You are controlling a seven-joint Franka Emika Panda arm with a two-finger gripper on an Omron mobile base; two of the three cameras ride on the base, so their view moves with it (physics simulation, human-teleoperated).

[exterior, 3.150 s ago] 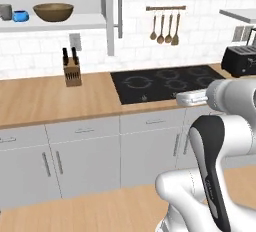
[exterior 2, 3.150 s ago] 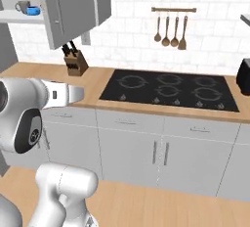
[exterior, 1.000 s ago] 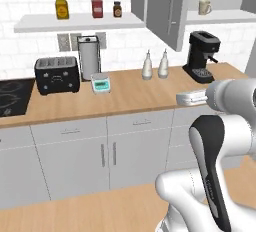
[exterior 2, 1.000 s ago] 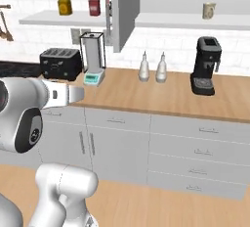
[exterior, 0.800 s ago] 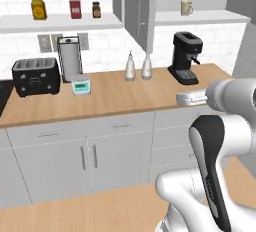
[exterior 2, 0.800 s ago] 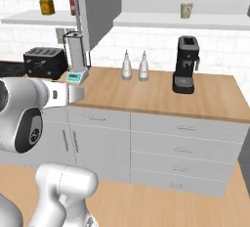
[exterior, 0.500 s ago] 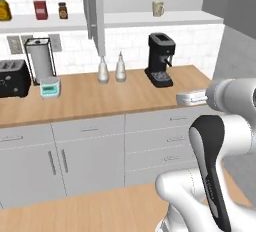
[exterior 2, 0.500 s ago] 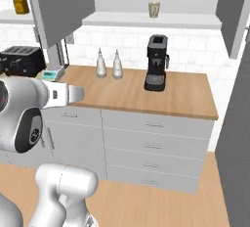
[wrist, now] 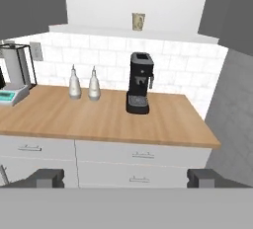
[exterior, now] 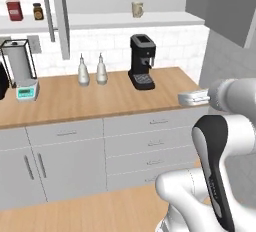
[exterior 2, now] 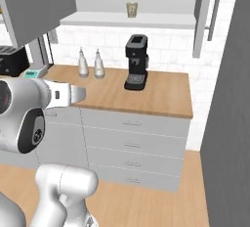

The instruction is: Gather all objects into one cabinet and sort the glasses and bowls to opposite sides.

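End effector (wrist: 126,177): two dark fingertips spread wide apart, nothing between them, raised in front of the drawers
Cream speckled handled mug (exterior: 137,9): upright on the white shelf (exterior: 150,21) inside the open grey-doored wall cabinet (exterior: 57,11), above the black coffee machine (exterior: 141,61)
Wooden worktop (exterior: 100,96): carries the coffee machine, with two white long-necked bottles (exterior: 92,69) to its left, side by side near the wall

Cream speckled mug (exterior 2: 131,9) on white shelf (exterior 2: 146,21) above black coffee machine (exterior 2: 135,62); two white bottles (exterior 2: 91,63) left of it on worktop (exterior 2: 161,99).
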